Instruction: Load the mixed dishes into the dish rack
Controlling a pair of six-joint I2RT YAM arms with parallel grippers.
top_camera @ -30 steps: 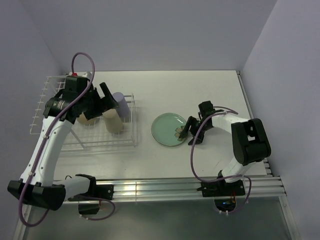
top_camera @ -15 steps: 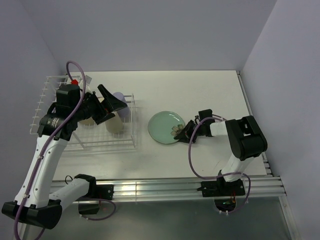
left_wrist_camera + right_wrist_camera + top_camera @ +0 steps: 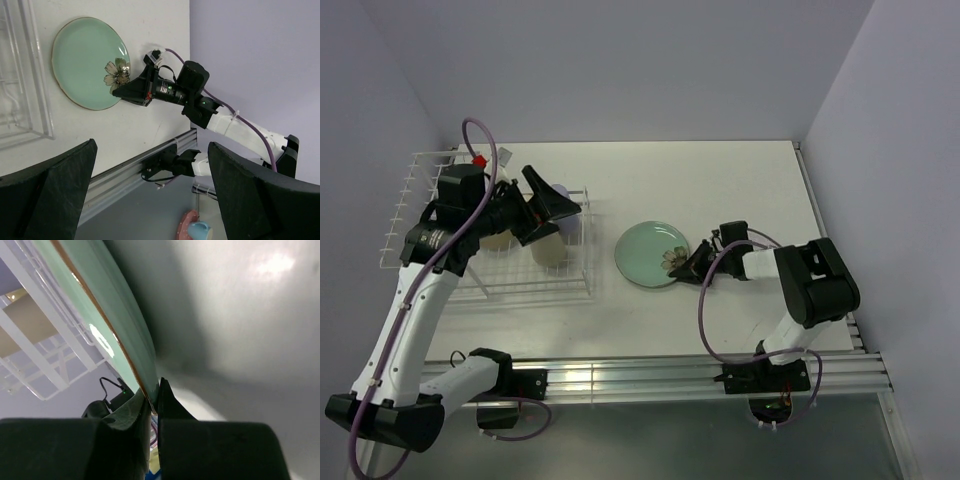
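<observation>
The pale green plate [image 3: 648,256] with a flower motif lies on the white table, right of the dish rack [image 3: 432,172]. My right gripper [image 3: 686,262] lies low at the plate's right edge, shut on its rim [image 3: 102,310]; both fingers pinch the thin edge. My left gripper [image 3: 556,206] hovers open and empty above the rack's right side. In the left wrist view the plate [image 3: 85,62] and the right gripper [image 3: 134,91] lie far below its spread fingers. A beige tumbler [image 3: 548,252] and a cream cup [image 3: 494,239] sit in the rack; the lavender cup [image 3: 561,191] is mostly hidden.
An aluminium rail [image 3: 650,376] runs along the table's near edge. Grey walls close the back and both sides. The rack's white wire wall [image 3: 35,340] shows beyond the plate. A blue mug [image 3: 200,231] lies on the floor below the table.
My right gripper shut on the plate's right rim, and the plate slid slightly left. My left arm pulled up off the lavender cup and turned, still open.
</observation>
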